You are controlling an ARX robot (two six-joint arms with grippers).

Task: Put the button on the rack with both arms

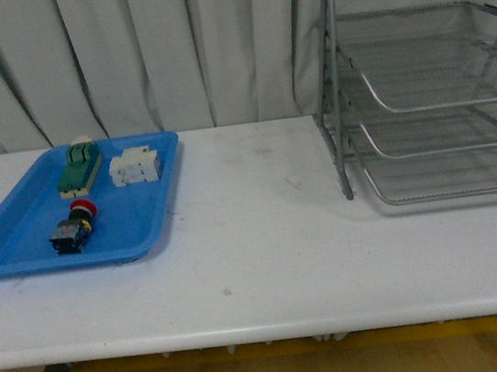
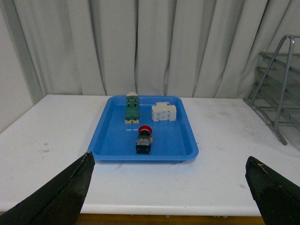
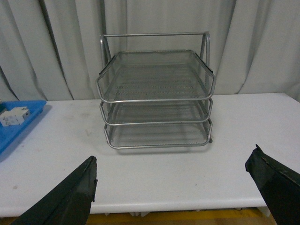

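Facing table [image 2: 47, 140]: left tool [image 2: 168, 159], right tool [image 3: 175, 154] agape.

Even, diffuse overhead light, moderately bright. Faint, soft-edged shadows lie under the blue tray [image 1: 133, 222] and the rack [image 1: 436, 67] on the white table [image 1: 269, 266]. Front view slightly hazy and soft; both wrist views sharper.

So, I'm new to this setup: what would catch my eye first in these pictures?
The bright blue flat plastic tray at the left of the white table stands out, holding a small red-capped push-button switch nearest the robot, with a green-topped block and a white terminal block behind it. On the right stands a large silver three-tier wire-mesh rack, all its trays empty.
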